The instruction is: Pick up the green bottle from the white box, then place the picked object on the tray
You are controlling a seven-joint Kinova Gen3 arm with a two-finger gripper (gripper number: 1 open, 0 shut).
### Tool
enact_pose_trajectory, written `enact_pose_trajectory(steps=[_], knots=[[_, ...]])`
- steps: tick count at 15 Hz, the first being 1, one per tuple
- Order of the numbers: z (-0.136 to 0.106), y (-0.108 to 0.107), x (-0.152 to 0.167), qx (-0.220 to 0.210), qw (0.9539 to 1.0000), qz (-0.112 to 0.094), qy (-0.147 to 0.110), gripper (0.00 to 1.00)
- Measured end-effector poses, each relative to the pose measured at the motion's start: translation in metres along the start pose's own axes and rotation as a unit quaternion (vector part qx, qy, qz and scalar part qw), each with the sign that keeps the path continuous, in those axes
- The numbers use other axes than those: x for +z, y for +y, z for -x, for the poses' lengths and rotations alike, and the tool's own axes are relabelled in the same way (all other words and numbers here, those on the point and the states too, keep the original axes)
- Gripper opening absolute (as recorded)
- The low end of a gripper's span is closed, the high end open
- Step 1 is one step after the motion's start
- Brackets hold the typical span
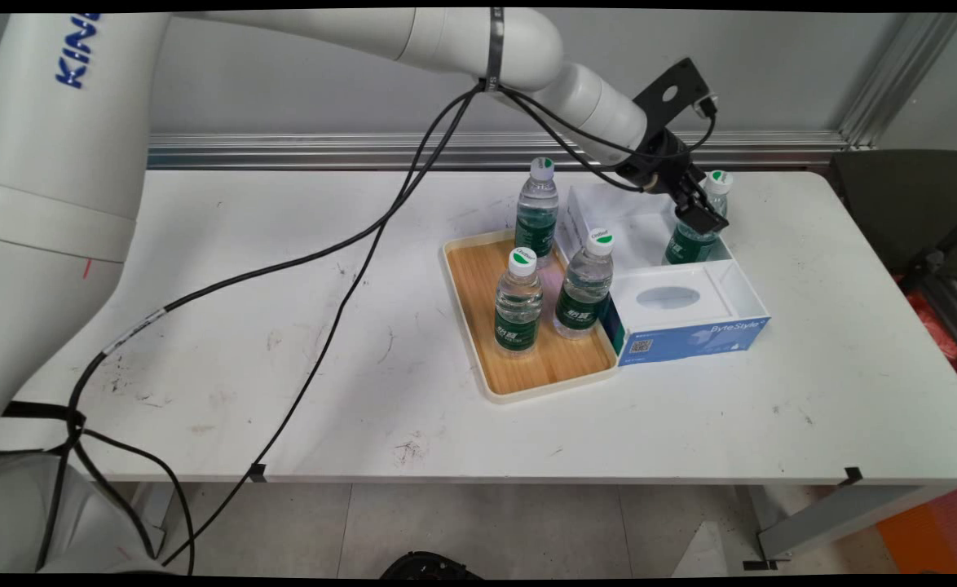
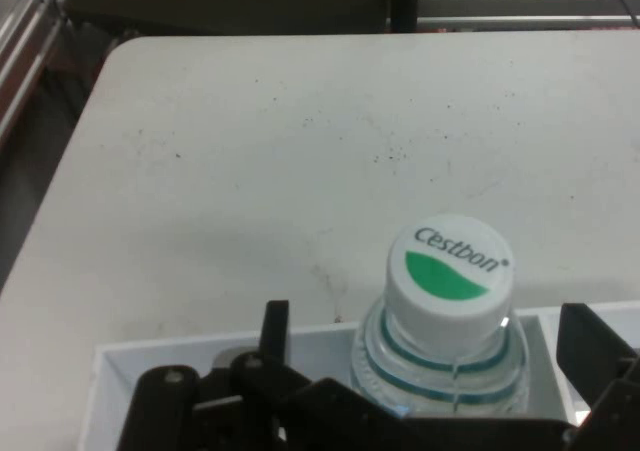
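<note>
A clear water bottle with a green label (image 1: 688,243) and a white, green-marked cap (image 2: 450,271) stands in the open white box (image 1: 609,204) at the table's back right. My gripper (image 1: 705,218) is tilted down over this bottle and is open. In the hand view the gripper (image 2: 430,336) has its fingers (image 2: 275,323) on either side of the bottle's neck, with gaps showing. Against the white box's front is a blue-fronted tissue box (image 1: 690,338).
A wooden tray with a cream rim (image 1: 527,377), left of the box, carries three more bottles (image 1: 518,303), (image 1: 584,285), (image 1: 537,210). A dark chair (image 1: 906,204) stands beyond the table's right end. Black cables (image 1: 348,269) hang across the table's left half.
</note>
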Motion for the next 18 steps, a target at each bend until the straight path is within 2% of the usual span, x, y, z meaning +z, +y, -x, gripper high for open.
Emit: enact_pose_trajectory(steps=[5,6,13,18], knots=[[0.003,0.001,0.008,-0.004,1.0,0.005,-0.001,1.0],[0.003,0.002,0.009,-0.004,1.0,0.006,0.0,0.0],[0.005,0.003,0.014,-0.009,0.9999,0.013,0.0,0.0],[0.001,0.0,0.007,-0.011,0.9999,0.011,0.004,0.0]])
